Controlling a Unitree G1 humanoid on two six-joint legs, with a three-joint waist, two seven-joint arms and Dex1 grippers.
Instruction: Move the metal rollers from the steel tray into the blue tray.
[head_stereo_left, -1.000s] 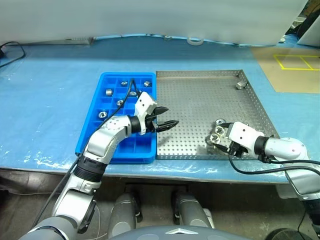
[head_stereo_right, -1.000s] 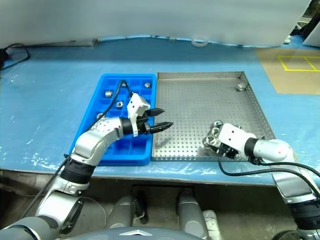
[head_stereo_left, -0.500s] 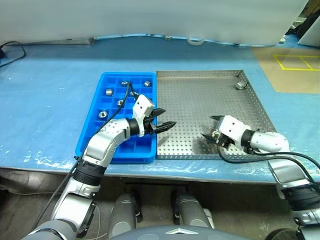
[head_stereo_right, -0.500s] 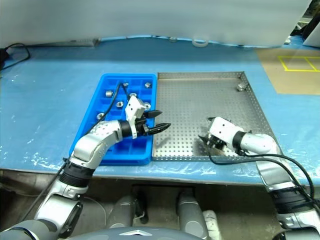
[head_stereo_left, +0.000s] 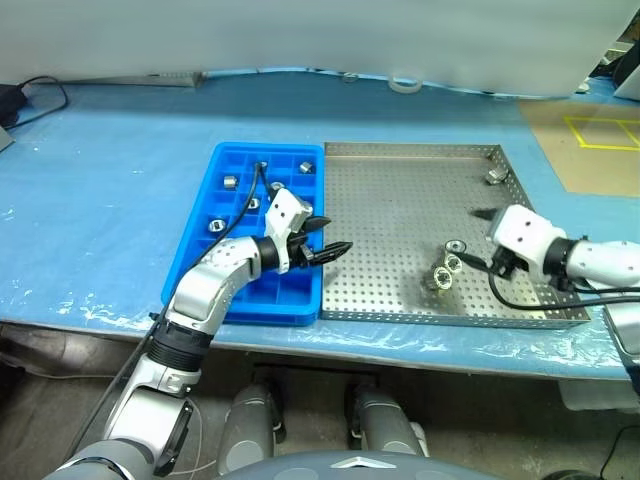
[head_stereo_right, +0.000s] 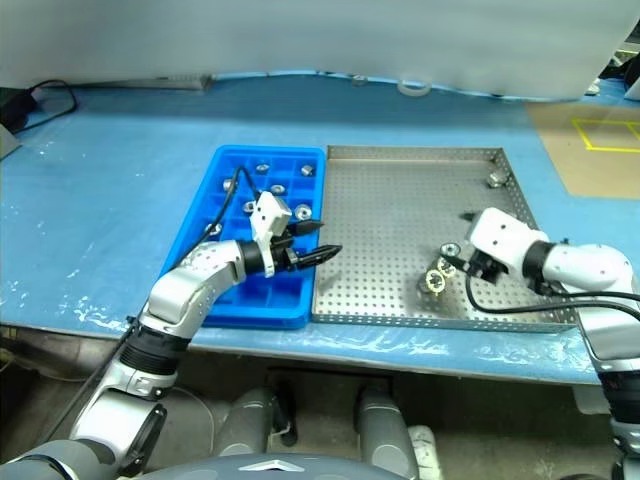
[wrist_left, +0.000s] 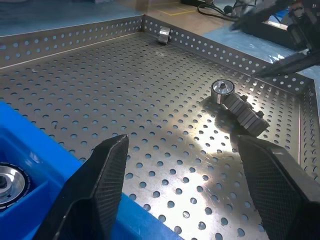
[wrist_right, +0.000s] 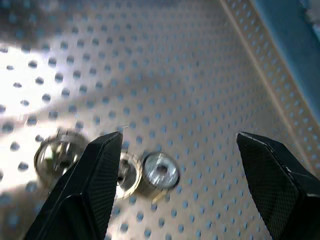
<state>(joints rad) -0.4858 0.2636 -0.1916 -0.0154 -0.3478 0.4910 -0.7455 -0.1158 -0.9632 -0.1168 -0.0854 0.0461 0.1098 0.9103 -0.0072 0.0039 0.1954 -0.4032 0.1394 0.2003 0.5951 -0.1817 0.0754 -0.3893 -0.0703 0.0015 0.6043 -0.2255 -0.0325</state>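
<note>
The steel tray (head_stereo_left: 400, 200) lies to the right of the blue tray (head_stereo_left: 232, 272). A small cluster of metal rollers (head_stereo_left: 444, 268) rests near the steel tray's front right, and one more roller (head_stereo_left: 497, 175) sits in its far right corner. Several rollers (head_stereo_left: 229, 181) lie in the blue tray's far compartments. My left gripper (head_stereo_left: 334, 248) hovers open and empty over the seam between the two trays. My right gripper (head_stereo_left: 478, 240) is open and empty just right of the cluster, whose rollers (wrist_right: 160, 171) lie below its fingers (wrist_right: 95, 185).
Both trays sit on a table covered in blue sheeting (head_stereo_left: 110, 170). Black cables (head_stereo_left: 500, 290) trail from both wrists; the left one crosses the blue tray. A roll of tape (head_stereo_left: 404, 84) lies at the table's back edge.
My right gripper has pulled back to the right and slightly up, off the roller cluster, leaving the rollers uncovered in the tray. The left gripper has held still. The head view has shifted.
</note>
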